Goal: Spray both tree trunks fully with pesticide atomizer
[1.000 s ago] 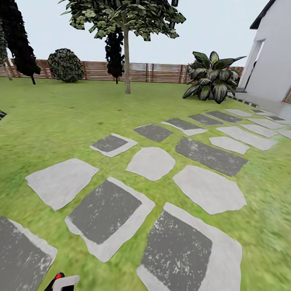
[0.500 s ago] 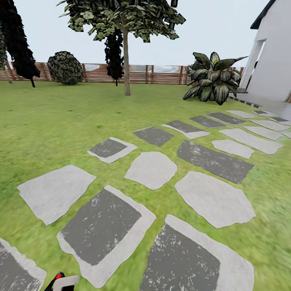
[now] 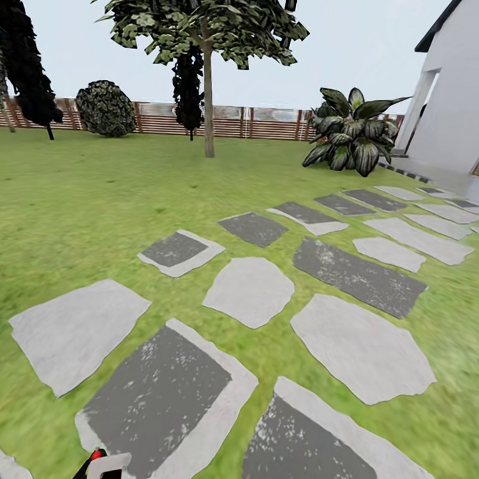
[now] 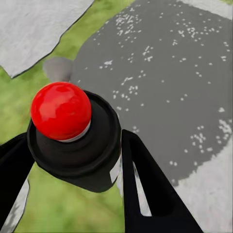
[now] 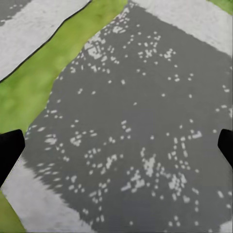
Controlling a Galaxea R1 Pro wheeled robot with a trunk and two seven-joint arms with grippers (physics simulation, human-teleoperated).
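Note:
My left gripper (image 4: 73,155) is shut on the pesticide atomizer (image 4: 68,131), a small dark bottle with a round red top (image 4: 60,109) held between the two black fingers. The same atomizer (image 3: 95,457) pokes up at the head view's bottom edge. It hangs over a dark grey stepping stone (image 4: 165,73). Far ahead on the lawn stands a tree (image 3: 205,24) with a slim, bare grey-tan trunk (image 3: 209,107). My right gripper (image 5: 116,145) is open, with nothing between its fingertips (image 5: 9,153), above another dark stone.
Grey stepping stones (image 3: 250,289) cross the grass ahead and to the right. A brown slat fence (image 3: 271,123) closes the back. Dark conifers (image 3: 25,59), a round bush (image 3: 106,109), a broad-leaved plant (image 3: 350,129) and a white house wall (image 3: 459,88) stand around.
The whole head view has shifted: the stepping stones have slid down and nearer, so the camera has moved forward. The atomizer stays in the left gripper.

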